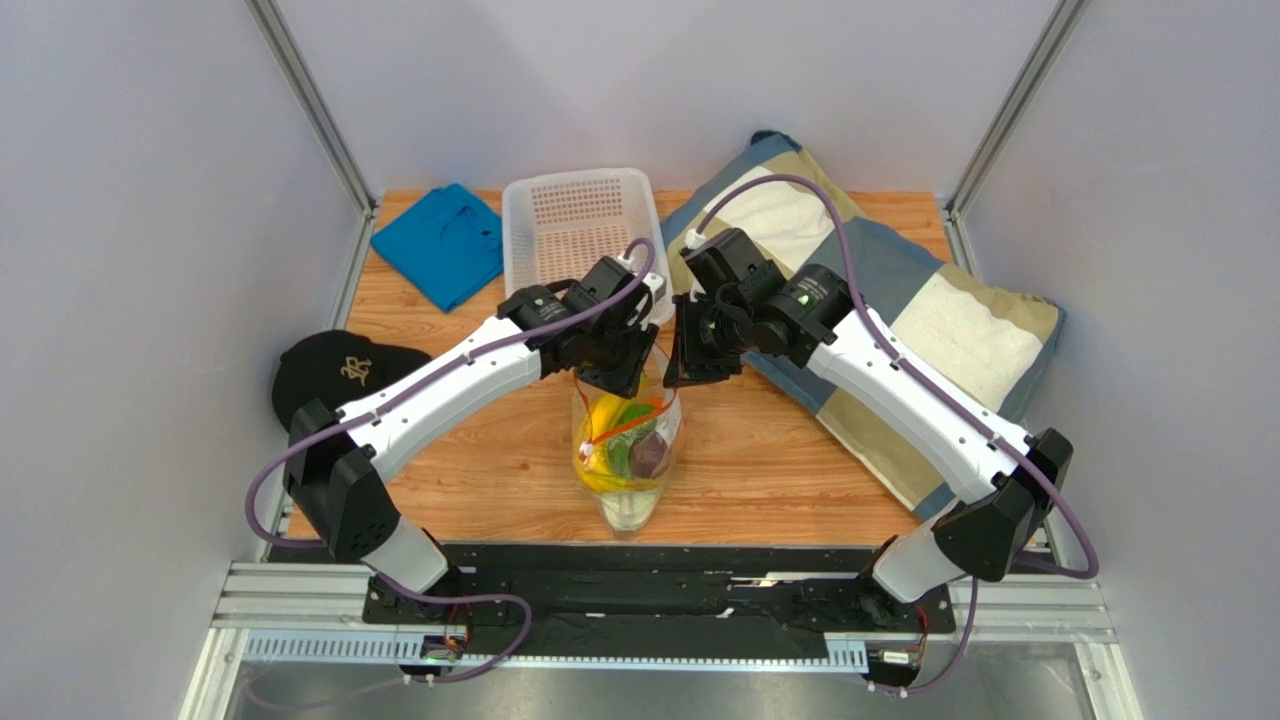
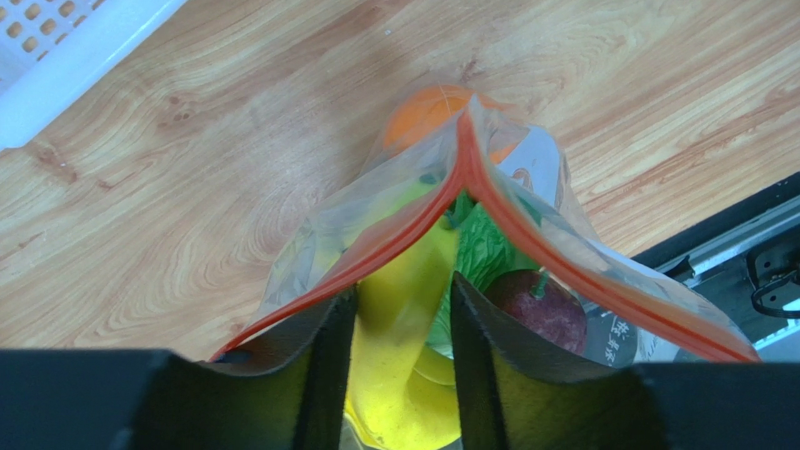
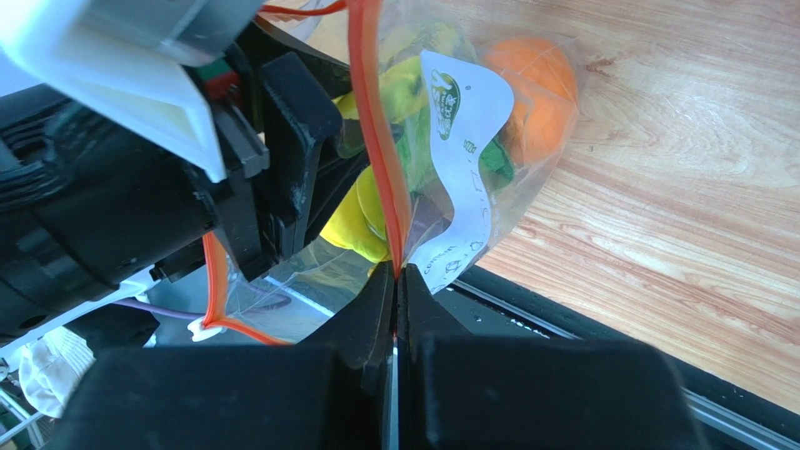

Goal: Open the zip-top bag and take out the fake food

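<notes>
Arms [image 1: 451, 368] meet over zip-top bag [image 1: 628, 450]; left end effector [image 2: 402, 289] half-open; right end effector [image 3: 395, 272] pinches it.

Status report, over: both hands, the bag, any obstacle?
Right hand shut on zip-top bag rim. Left hand open inside the mouth, astride banana bunch. Fake food not yet out. No obstacle seen.
</notes>
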Controlling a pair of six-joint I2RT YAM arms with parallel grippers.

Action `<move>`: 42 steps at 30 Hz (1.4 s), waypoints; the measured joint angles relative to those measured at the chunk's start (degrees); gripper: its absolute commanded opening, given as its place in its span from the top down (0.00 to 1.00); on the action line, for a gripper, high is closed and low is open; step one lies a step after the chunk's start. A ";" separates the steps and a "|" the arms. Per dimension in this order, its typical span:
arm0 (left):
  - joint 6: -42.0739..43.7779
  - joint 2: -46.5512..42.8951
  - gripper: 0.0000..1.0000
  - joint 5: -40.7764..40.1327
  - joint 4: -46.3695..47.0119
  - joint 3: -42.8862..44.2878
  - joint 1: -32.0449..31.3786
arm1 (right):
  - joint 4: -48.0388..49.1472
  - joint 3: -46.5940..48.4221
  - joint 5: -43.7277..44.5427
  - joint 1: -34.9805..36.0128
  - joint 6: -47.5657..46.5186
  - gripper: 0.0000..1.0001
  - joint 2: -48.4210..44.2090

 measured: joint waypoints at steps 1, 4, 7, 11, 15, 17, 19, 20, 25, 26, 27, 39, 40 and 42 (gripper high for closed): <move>0.11 0.09 0.65 0.33 0.42 -0.44 -0.02 | 0.07 -0.13 0.00 0.00 0.02 1.00 0.00; 0.87 0.55 0.79 0.57 1.14 -1.16 -0.02 | 0.20 -0.52 -0.02 0.00 0.02 1.00 0.00; 1.29 0.90 0.92 0.42 1.46 -1.62 -0.07 | 0.55 -1.09 -0.02 0.00 0.02 1.00 -0.22; 1.75 0.92 1.00 0.44 1.31 -1.51 -0.13 | 0.90 -2.19 0.00 0.02 0.04 1.00 -0.57; 1.44 0.44 1.00 0.94 -0.42 0.39 -0.28 | 0.92 -3.37 0.15 0.02 0.02 1.00 -1.07; 1.22 -0.76 1.00 0.92 -0.70 1.27 -0.63 | 0.87 -3.74 0.52 0.02 0.02 1.00 -1.25; 1.20 -3.72 1.00 0.33 -0.66 1.53 -1.55 | 0.68 -4.00 1.07 0.02 0.02 1.00 -1.36; 1.22 -5.20 1.00 -0.11 -0.63 1.60 -2.05 | 0.52 -4.09 1.29 0.02 0.02 1.00 -1.38; 1.73 -12.81 1.00 -4.26 -0.42 2.10 -5.95 | -0.92 -4.09 2.75 0.04 0.00 1.00 -1.38; 1.70 -13.86 1.00 -5.38 -0.42 2.25 -6.45 | -1.18 -4.09 3.06 0.04 -0.04 1.00 -1.38; 1.66 -14.78 1.00 -6.56 -0.42 2.34 -6.91 | -1.27 -4.09 3.21 0.04 -0.15 1.00 -1.38; 9.07 -22.91 1.00 -16.09 11.08 0.09 -8.79 | -0.52 -4.24 3.02 1.05 -2.82 1.00 -2.01; 10.23 -23.04 1.00 -17.62 12.98 0.13 -9.01 | -0.13 -4.26 2.93 1.29 -3.08 1.00 -2.14; 13.49 -22.34 1.00 -21.22 16.02 1.07 -9.07 | 0.90 -4.72 2.75 1.77 -3.50 1.00 -2.78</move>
